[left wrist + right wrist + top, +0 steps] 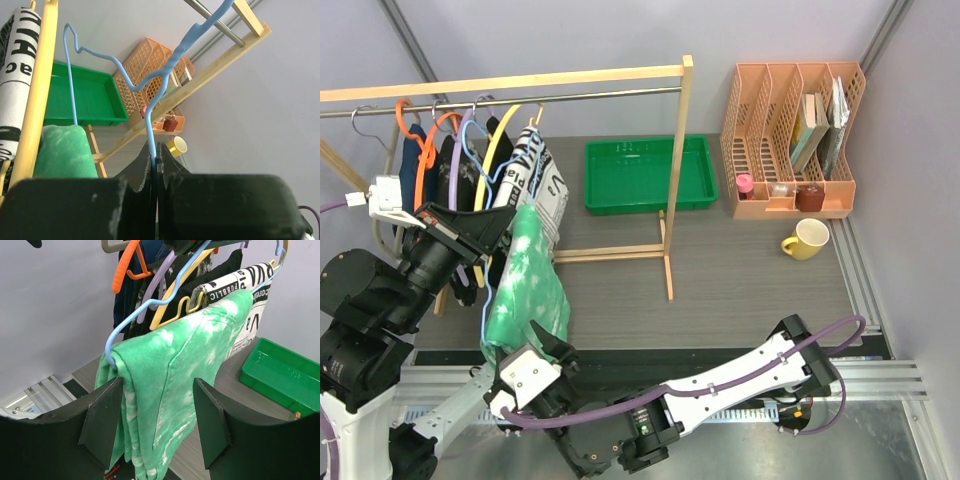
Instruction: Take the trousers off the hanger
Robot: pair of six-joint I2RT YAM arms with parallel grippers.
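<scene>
Trousers, one soft green pair mottled whitish, hanging between two spread, unclenched black fingers of right gripper, folded over one thin light-blue wire hanger, its wire clenched in left gripper, beside one wooden clothes rack.

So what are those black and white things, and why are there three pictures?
They are two robot arms bolted to a table. One picture looks down from above; the other two come from cameras on the wrists. The left arm has its jaws shut on a thin blue hanger. Green trousers hang over it. The right arm has its jaws open either side of the trousers, not squeezing. On the table: a wooden clothes rack, green tray, yellow mug, orange organizer.
</scene>
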